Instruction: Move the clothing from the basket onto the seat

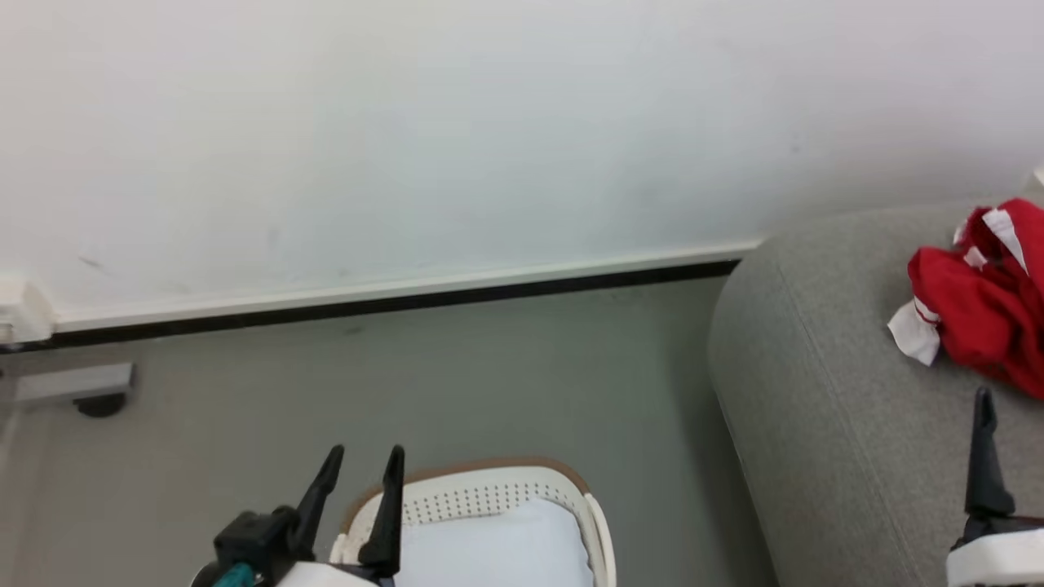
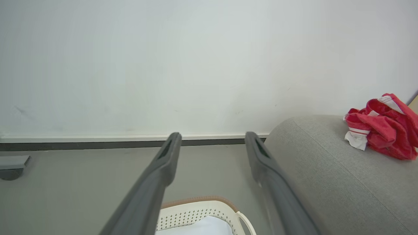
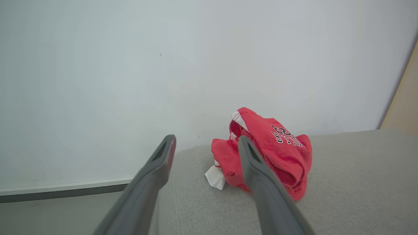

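Scene as viewed from the robot's own cameras, items in descending size.

Wall [image 1: 408, 122] and floor [image 1: 424, 383]: pale, plain, and meeting at a dark skirting strip.

The seat [image 1: 832, 424]: a grey upholstered block to the robot's right, with its rounded corner towards the basket. It serves as the drop surface, which is why the right arm reaches over it.

The basket [image 1: 481, 497]: stands on the floor just before the robot and left of the seat, directly under the left arm for picking. The visible part of its interior shows a pale surface and no red. Whether a garment remains cannot be told.

The clothing [image 1: 979, 310]: one crumpled red-and-white heap lying on the seat top towards the wall, well apart from the basket. By this judgement, its transfer is done.

Left gripper [image 2: 213, 135]: poised by the basket's left rim. Its fingers [image 2: 156, 176] are spread wide and hold nothing.

Right gripper [image 3: 206, 140]: aimed at the heap from just short of it. Its fingers [image 3: 153, 169] are likewise parted and empty, and appear clear of the cloth.
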Available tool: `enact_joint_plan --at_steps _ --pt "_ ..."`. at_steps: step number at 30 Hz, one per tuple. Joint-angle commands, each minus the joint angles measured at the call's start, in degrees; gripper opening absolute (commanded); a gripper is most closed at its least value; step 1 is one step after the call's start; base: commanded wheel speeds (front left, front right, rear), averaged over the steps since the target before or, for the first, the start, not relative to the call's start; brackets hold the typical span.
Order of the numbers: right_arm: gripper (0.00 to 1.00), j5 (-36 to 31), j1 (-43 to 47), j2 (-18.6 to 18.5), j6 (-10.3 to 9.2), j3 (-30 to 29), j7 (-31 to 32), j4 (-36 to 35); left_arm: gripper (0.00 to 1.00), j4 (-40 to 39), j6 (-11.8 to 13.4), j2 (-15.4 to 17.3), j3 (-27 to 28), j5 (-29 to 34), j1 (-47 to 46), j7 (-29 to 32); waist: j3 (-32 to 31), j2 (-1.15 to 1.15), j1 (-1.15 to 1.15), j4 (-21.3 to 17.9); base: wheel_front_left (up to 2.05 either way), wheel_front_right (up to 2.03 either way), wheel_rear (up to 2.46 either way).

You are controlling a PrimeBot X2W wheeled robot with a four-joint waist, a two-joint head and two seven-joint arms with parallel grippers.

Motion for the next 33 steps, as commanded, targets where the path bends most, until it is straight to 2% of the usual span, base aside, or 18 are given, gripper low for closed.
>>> enact_joint_plan --at_steps 1,10,17,22,31,32,33 --pt "1.0 0.31 1.91 0.28 -0.15 1.02 0.05 -1.18 1.0 -0.17 -0.28 -0.56 1.11 0.86 1.49 -0.01 -2.48 0.0 0.03 2.47 0.0 0.0 0.0" --pt "1.0 0.78 10.79 1.71 -0.15 5.88 0.05 -5.46 1.0 -0.05 -2.88 -4.34 9.53 5.7 8.19 -0.02 -5.37 0.0 0.03 6.98 0.0 0.0 0.0" --pt "1.0 1.2 14.14 2.17 -0.15 7.57 0.05 -4.0 1.0 1.28 -6.97 -6.26 14.8 8.52 10.82 -0.02 -5.75 0.0 0.03 7.9 0.0 0.0 0.0" --pt "1.0 2.83 14.52 2.2 -0.15 8.33 0.05 -3.26 1.0 2.01 -9.75 -7.63 17.18 10.23 10.98 -0.02 -5.58 0.0 0.03 7.7 0.0 0.0 0.0" --pt "1.0 3.46 13.72 2.22 -0.15 8.03 0.05 -3.02 1.0 2.94 -12.32 -9.01 17.99 11.58 10.16 -0.02 -5.01 0.0 0.03 7.32 0.0 0.0 0.0" --pt "0.0 3.18 13.74 2.27 0.0 8.13 0.0 -3.05 0.0 2.91 -12.28 -9.0 17.86 11.17 10.33 0.01 -4.98 0.0 0.03 7.33 0.0 0.0 0.0" --pt "0.0 3.19 13.79 2.33 0.0 8.17 0.01 -2.58 0.0 3.38 -12.26 -9.09 17.7 11.07 10.42 0.02 -4.97 0.0 0.03 7.33 0.0 0.0 0.0"
